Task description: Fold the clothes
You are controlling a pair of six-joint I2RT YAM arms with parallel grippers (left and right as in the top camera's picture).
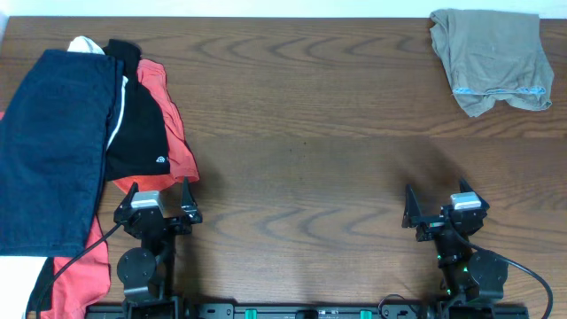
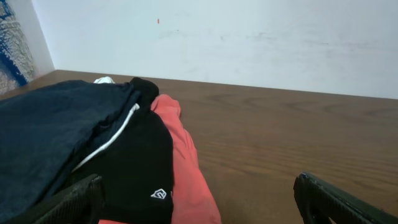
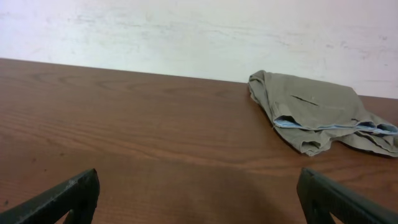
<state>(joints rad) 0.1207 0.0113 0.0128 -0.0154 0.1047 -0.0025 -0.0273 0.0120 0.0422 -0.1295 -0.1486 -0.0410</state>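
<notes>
— Which hand do you send?
— Your right hand: it's nearer, jaws wide and empty like the left hand. The shorts lie bunched well ahead, slightly right, at the desk's far corner.

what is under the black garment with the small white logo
An orange-red fabric garment lies under the black garment, showing along its right edge. How far it reaches beneath, and anything else there, is covered.
</notes>
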